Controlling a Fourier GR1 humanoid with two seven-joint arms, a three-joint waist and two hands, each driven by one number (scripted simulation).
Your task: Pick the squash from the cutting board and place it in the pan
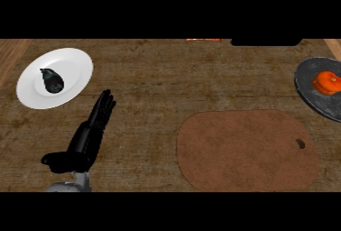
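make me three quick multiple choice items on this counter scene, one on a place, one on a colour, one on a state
1. Where is the orange squash?
A. on the cutting board
B. in the pan
C. on the white plate

2. What colour is the plate at the left?
A. white
B. red
C. blue

3. How is the left hand?
A. curled round the squash
B. open, fingers straight, holding nothing
C. pressed flat on the board

Answers:
1. B: the squash lies in the grey pan at the right edge, and the cutting board is bare.
2. A: it is white, with a dark item on it.
3. B: its fingers point straight up the counter, touching nothing.
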